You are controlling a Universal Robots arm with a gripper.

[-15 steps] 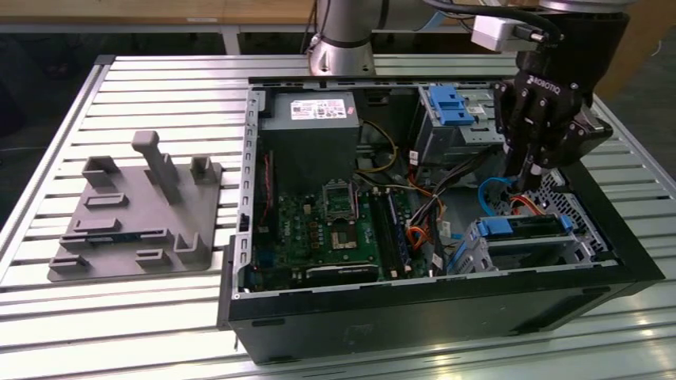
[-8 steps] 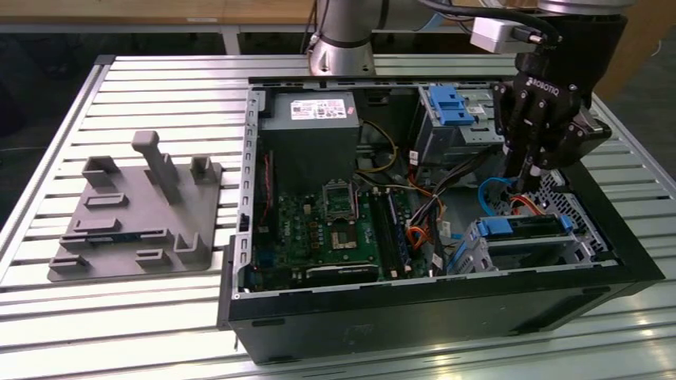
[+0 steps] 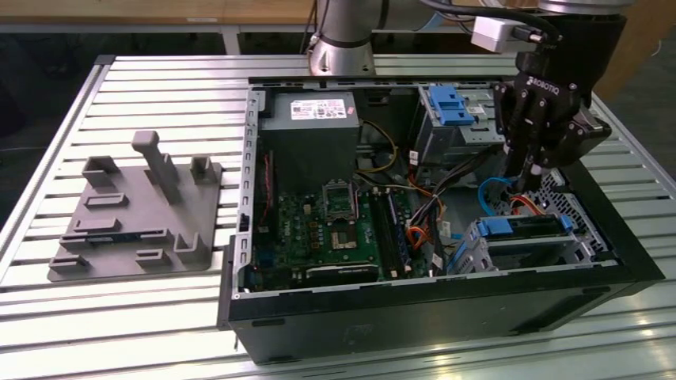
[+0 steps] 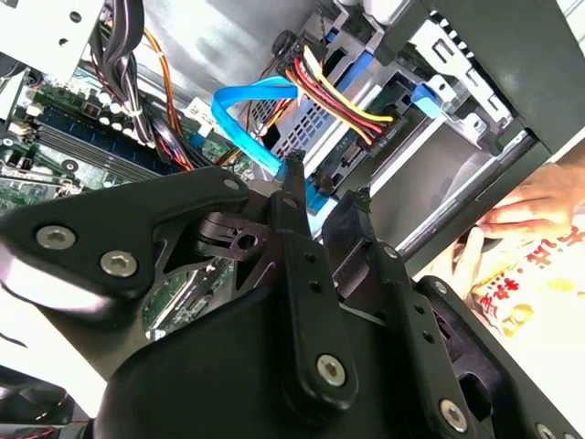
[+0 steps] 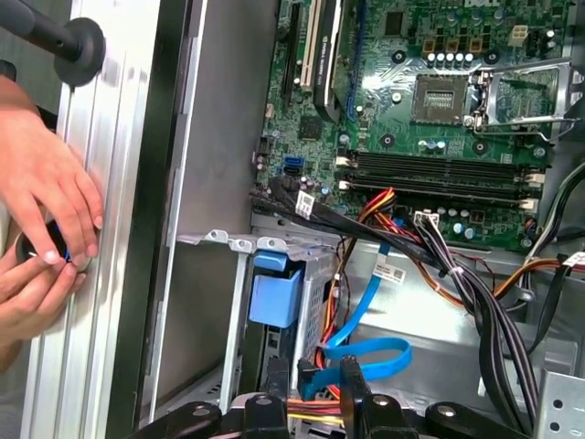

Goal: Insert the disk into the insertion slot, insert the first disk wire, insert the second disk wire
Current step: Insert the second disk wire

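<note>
Gripper [image 3: 526,180] lowered into open computer case [image 3: 423,324], toward the exterior view's right. Fingers [image 4: 294,210] part open, around the end of the blue wire [image 4: 239,95]. Insertion slot [image 3: 477,255] just on the near side of the fingertips, at the case's near corner. Disk [image 3: 524,228] seated inside it, blue caddy showing. Count: one gripper, one insertion slot, one disk, one blue wire, two hands [image 5: 47,187] outside the case.
</note>
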